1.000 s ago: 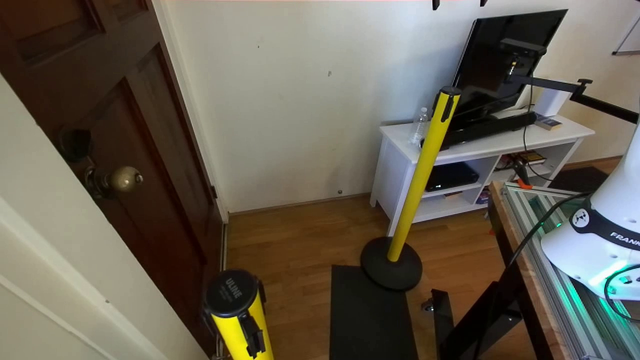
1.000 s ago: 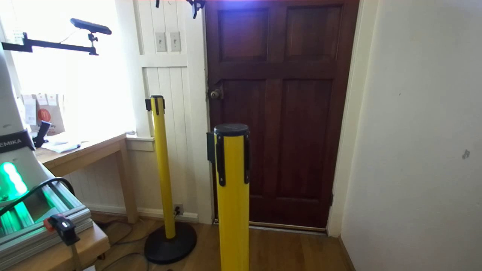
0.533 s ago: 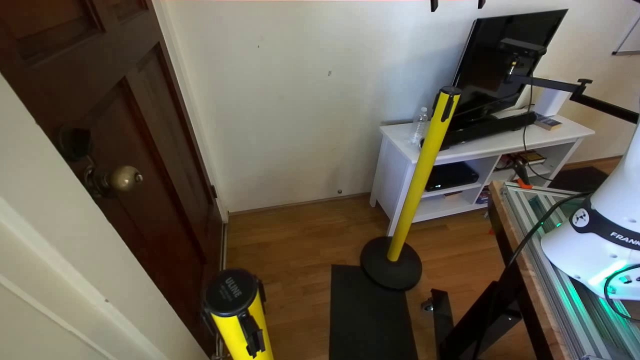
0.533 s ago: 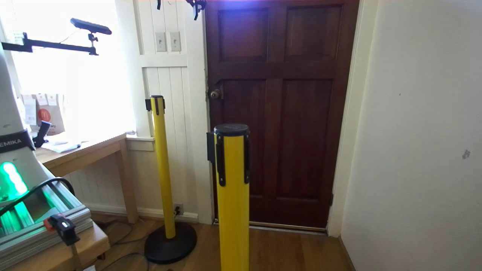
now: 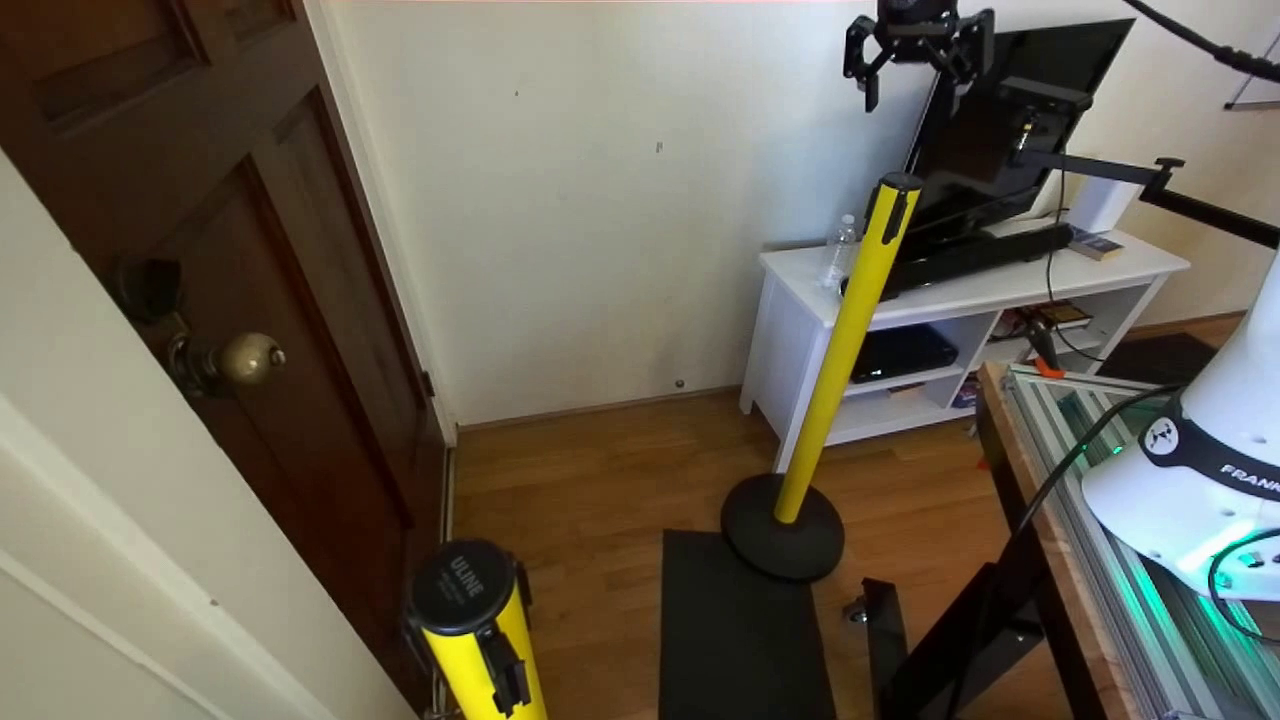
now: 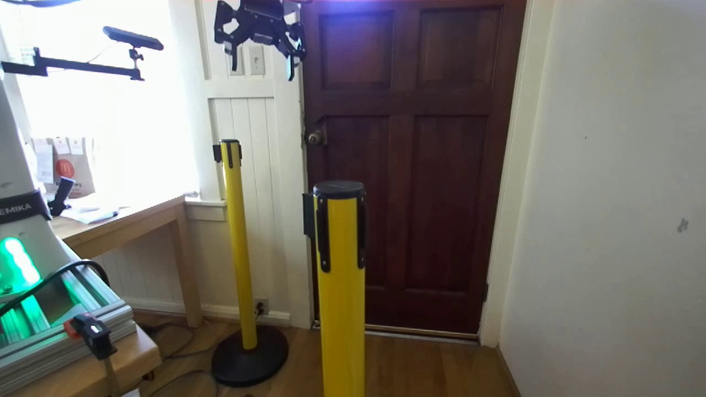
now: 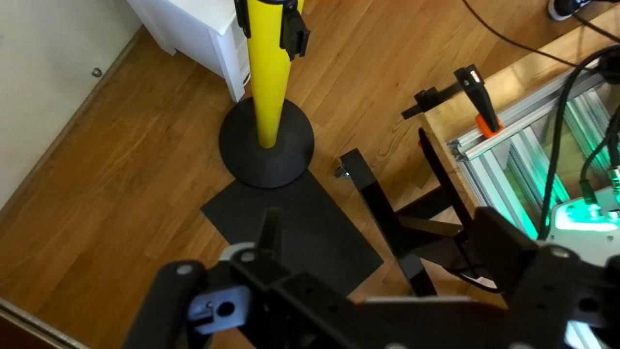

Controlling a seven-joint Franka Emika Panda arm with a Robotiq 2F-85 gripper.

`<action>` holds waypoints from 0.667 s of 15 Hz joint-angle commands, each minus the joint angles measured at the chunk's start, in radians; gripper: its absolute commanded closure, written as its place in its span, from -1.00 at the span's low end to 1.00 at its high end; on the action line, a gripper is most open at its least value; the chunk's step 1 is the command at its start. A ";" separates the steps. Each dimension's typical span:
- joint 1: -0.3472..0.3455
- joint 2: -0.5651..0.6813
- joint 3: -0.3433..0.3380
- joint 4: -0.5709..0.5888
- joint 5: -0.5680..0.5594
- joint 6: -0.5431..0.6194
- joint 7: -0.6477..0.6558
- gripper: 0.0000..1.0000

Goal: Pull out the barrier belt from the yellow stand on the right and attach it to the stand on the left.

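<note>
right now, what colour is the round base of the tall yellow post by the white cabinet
Black; the round base shows best in the wrist view.

Post cap (image 5: 463,587) reads ULINE, arm (image 5: 1225,425) FRANK and EMIKA, bag (image 6: 77,165) M.

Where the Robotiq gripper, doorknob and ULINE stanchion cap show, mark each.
Robotiq gripper (image 6: 262,71), in an exterior view: midway between fingertips.
Doorknob (image 5: 249,358), in an exterior view: rounded body.
ULINE stanchion cap (image 5: 464,588), in an exterior view: top face.

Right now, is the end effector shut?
No: in an exterior view the end effector hangs open, its fingers well apart.
</note>
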 commanded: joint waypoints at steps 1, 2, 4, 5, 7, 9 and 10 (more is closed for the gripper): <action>-0.059 -0.064 -0.031 -0.175 -0.074 0.197 0.029 -1.00; -0.076 -0.061 -0.044 -0.203 -0.088 0.242 0.022 -1.00; -0.122 -0.049 -0.066 -0.258 -0.140 0.333 0.041 -1.00; -0.149 -0.023 -0.071 -0.267 -0.181 0.358 0.068 -1.00; -0.133 -0.015 -0.067 -0.238 -0.133 0.319 0.035 -1.00; -0.147 -0.014 -0.074 -0.253 -0.146 0.334 0.039 -1.00; -0.147 -0.014 -0.073 -0.253 -0.147 0.334 0.041 -1.00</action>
